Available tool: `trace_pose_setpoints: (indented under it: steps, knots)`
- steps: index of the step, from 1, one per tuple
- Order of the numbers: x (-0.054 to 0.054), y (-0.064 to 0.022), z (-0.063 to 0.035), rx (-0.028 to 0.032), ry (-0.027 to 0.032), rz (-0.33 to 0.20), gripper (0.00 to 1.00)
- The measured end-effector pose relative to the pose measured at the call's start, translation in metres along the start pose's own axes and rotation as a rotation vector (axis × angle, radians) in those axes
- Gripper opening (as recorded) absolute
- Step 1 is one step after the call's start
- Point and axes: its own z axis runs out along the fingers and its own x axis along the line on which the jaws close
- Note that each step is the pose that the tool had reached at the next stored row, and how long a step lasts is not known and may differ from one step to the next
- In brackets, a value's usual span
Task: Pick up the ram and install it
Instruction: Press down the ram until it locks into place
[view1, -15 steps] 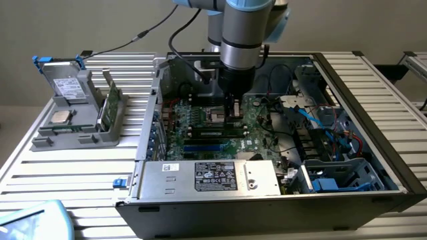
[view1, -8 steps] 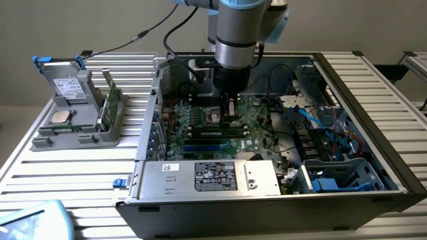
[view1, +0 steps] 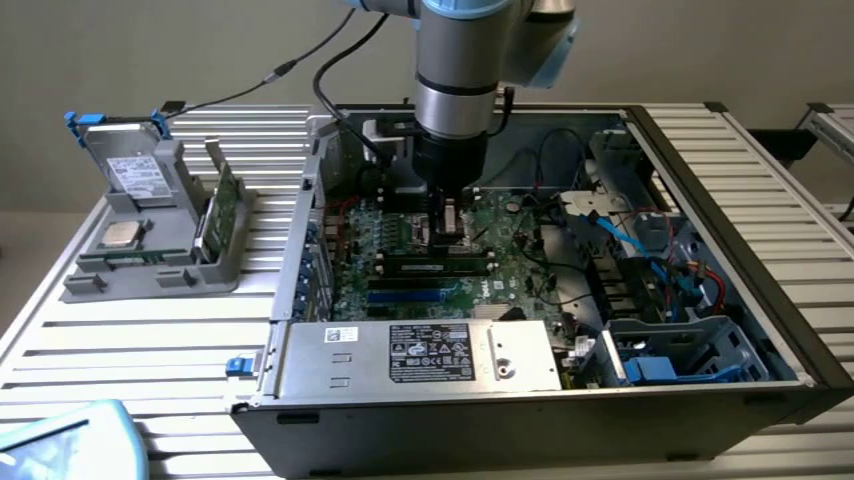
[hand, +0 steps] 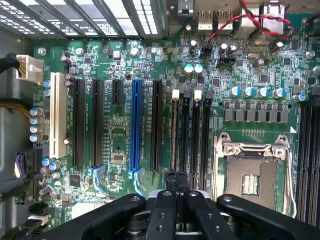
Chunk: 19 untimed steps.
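The ram (view1: 434, 266), a long narrow stick with black chips, stands on edge in a slot of the motherboard (view1: 400, 235) inside the open computer case. My gripper (view1: 450, 236) hangs straight down into the case just above and behind the ram. In the wrist view the gripper (hand: 176, 181) is shut, and its black fingertips meet over the middle of the ram's thin top edge (hand: 175, 135). Nothing shows between the fingers. White slot latches (hand: 175, 93) sit at the far end.
Empty memory slots (hand: 195, 135) and the open processor socket (hand: 252, 172) lie beside the ram. A power supply (view1: 420, 355) and cables (view1: 641, 240) crowd the case. On the exterior view's left, a grey holder (view1: 154, 275) carries a blue-handled drive (view1: 134, 170), a silver chip (view1: 123, 235) and a green board (view1: 220, 205).
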Motion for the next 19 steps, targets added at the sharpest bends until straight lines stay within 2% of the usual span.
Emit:
trace_pose_setpoints:
  steps: [15,19]
  knots:
    - [0.000,0.0288,0.0013,0.0047,0.0001,0.001,0.11]
    - [0.000,0.0318,0.0040,0.0110,-0.0010,0.001,0.11]
